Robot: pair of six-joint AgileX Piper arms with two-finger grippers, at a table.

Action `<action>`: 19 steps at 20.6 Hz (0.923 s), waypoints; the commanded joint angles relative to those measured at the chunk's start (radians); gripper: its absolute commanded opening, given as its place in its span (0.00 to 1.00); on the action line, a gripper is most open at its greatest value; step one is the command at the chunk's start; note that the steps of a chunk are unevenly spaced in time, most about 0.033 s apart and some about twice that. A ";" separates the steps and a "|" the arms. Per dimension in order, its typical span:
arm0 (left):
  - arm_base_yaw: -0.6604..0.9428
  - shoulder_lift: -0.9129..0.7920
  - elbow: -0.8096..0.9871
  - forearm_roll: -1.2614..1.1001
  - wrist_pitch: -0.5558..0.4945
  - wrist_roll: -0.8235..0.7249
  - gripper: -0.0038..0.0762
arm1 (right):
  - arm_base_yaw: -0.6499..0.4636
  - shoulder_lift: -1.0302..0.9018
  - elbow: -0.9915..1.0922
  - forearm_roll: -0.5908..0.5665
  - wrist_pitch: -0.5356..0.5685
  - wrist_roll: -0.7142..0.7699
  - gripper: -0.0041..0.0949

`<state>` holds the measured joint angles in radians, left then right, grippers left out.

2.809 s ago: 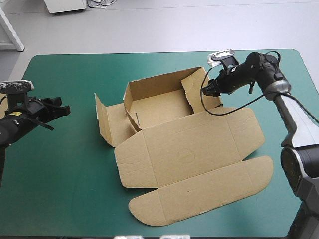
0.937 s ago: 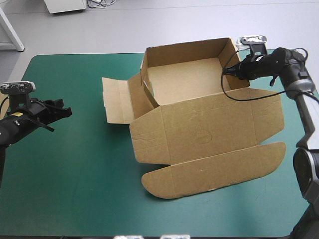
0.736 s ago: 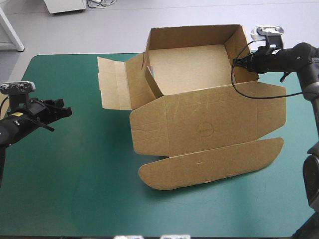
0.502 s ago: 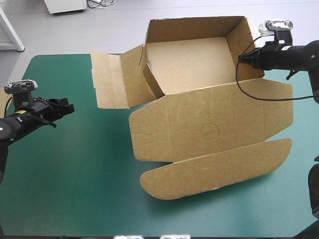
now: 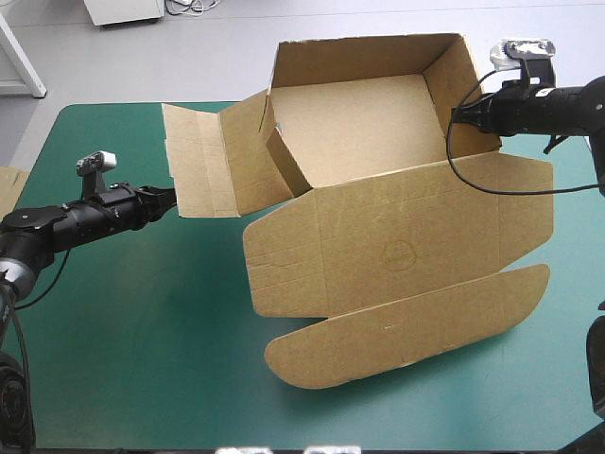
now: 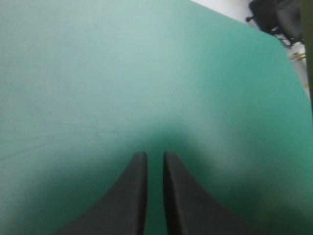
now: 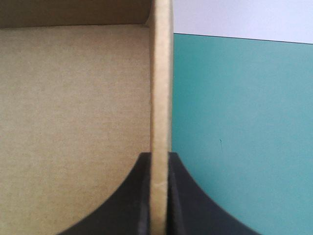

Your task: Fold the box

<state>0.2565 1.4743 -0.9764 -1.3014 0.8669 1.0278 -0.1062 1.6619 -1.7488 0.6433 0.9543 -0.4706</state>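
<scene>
The brown box (image 5: 369,123) hangs tilted above the table, its tray walls raised at the far side. Its lid (image 5: 397,251) and rounded front flap (image 5: 406,326) slope down toward the front. My right gripper (image 5: 460,113) is shut on the tray's right wall. The right wrist view shows that wall's edge (image 7: 161,88) pinched between the black fingers, my right gripper (image 7: 159,159) all but shut. A side flap (image 5: 198,161) sticks out to the box's left. My left gripper (image 5: 170,199) reaches just under that flap's lower corner; in its own view my left gripper (image 6: 155,156) is slightly open over bare teal-green cover.
An edge of more brown board (image 5: 9,184) shows at the table's left edge. The teal-green cover (image 5: 142,331) lies bare in front of the left arm and along the near edge.
The right gripper raised the box off the table by its right wall, tilting the tray up and back. Just before now, the left arm reached right toward the box's left flap.
</scene>
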 commanded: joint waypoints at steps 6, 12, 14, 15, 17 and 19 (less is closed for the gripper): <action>-0.008 0.073 -0.026 -0.302 0.275 0.165 0.06 | -0.006 -0.059 -0.033 0.077 -0.039 0.006 0.03; -0.140 0.093 -0.026 -0.389 0.280 0.257 0.06 | -0.006 -0.059 -0.033 0.100 -0.043 0.006 0.03; -0.165 0.106 -0.028 -0.413 0.277 0.265 0.06 | -0.006 -0.059 -0.033 0.100 -0.039 0.003 0.03; -0.170 0.112 -0.028 -0.432 0.285 0.265 0.06 | -0.006 -0.059 -0.033 0.100 -0.037 0.003 0.03; -0.170 0.112 -0.028 -0.462 0.313 0.265 0.06 | -0.006 -0.059 -0.033 0.100 -0.040 0.003 0.03; -0.170 0.112 -0.028 -0.527 0.385 0.265 0.06 | -0.006 -0.059 -0.033 0.096 -0.043 0.003 0.03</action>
<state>0.0926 1.6247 -0.9773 -1.6654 1.1349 1.2885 -0.1062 1.6619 -1.7488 0.6755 0.9575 -0.4717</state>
